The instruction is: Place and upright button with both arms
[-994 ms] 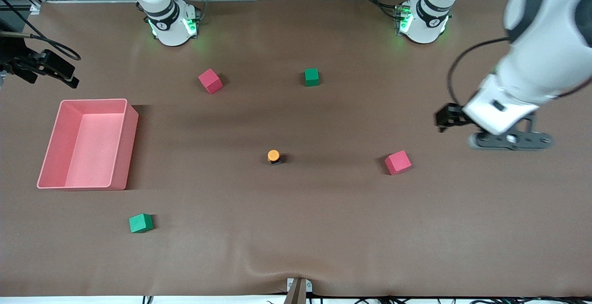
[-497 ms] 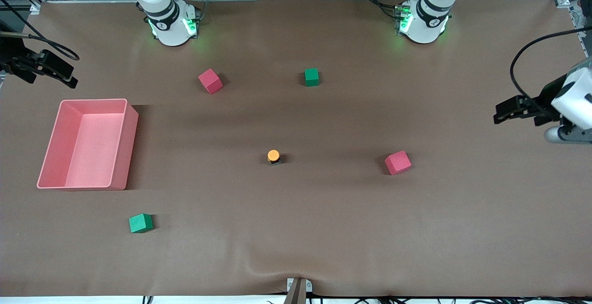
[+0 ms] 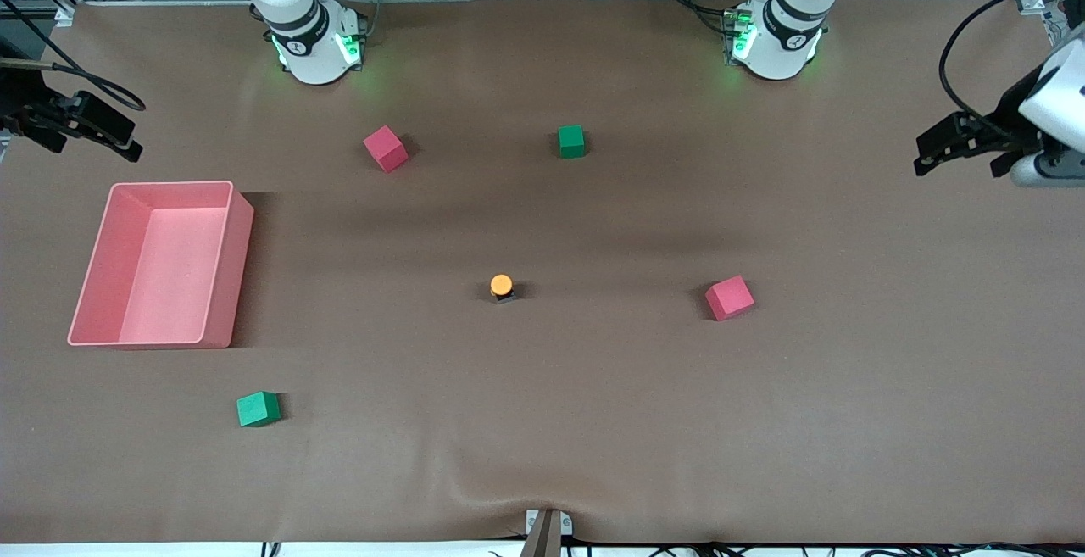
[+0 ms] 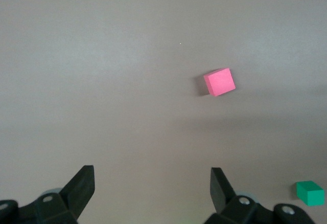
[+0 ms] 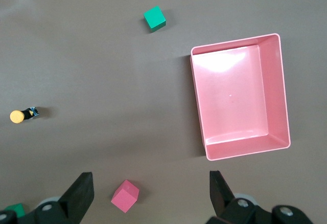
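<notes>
The button (image 3: 501, 286) stands alone mid-table, orange cap up on its dark body. It also shows in the right wrist view (image 5: 22, 115), small and off to one side. My left gripper (image 3: 958, 164) is open and empty, up in the air over the left arm's end of the table; in its own view (image 4: 152, 183) only bare table lies between the fingers. My right gripper (image 3: 110, 129) hangs over the right arm's end of the table above the pink bin (image 3: 229, 269). It is open and empty in its own view (image 5: 152, 183).
Red cubes (image 3: 386, 148) lie toward the left arm's end (image 3: 729, 297) and near the right arm's base. Green cubes lie near the bases (image 3: 571, 141) and near the front camera (image 3: 258, 409). The left wrist view shows a red cube (image 4: 219, 82) and a green cube (image 4: 310, 192).
The left arm has swung away from the red cube, out to its own end of the table and toward the bases. The button and cubes have not moved.
</notes>
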